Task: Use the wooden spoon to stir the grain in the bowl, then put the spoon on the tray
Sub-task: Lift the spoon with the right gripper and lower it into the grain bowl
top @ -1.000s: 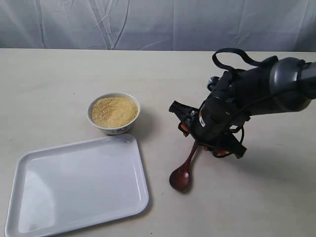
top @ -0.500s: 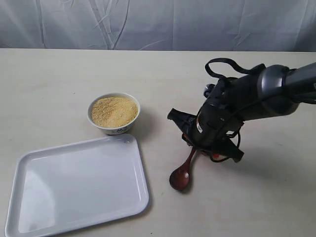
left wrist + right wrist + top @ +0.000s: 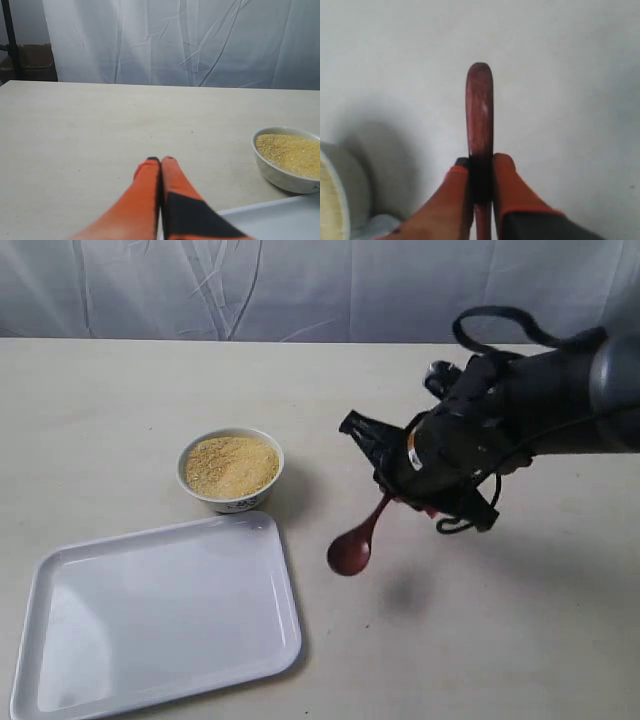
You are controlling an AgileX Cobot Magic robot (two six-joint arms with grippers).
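I read the right gripper (image 3: 393,498) as clamped on the wooden spoon (image 3: 352,548); in the right wrist view its orange fingers (image 3: 506,172) press on both sides of the slim handle, with its end (image 3: 479,100) pointing away from the camera. In the exterior view the spoon hangs scoop-down, tilted toward the near left corner of the counter (image 3: 120,400); the scoop is clear of the surface, and its shadow lies apart from it toward the right edge. The bowl (image 3: 232,502) stands left of the counter's centre, upright, with the grain (image 3: 232,466) mounded inside nearly to the rim; the spoon is well apart from it, on the side toward the right edge. The tray (image 3: 160,610) lies flat toward the near left corner; its far right corner sits just beside the bowl's base, though I cannot tell whether they touch. In the left wrist view, the left gripper (image 3: 161,161) has its fingertips pressed together with nothing between them; it sits well above the counter, with the bowl (image 3: 275,172), the grain (image 3: 290,152) and a corner of the tray (image 3: 270,220) near it.
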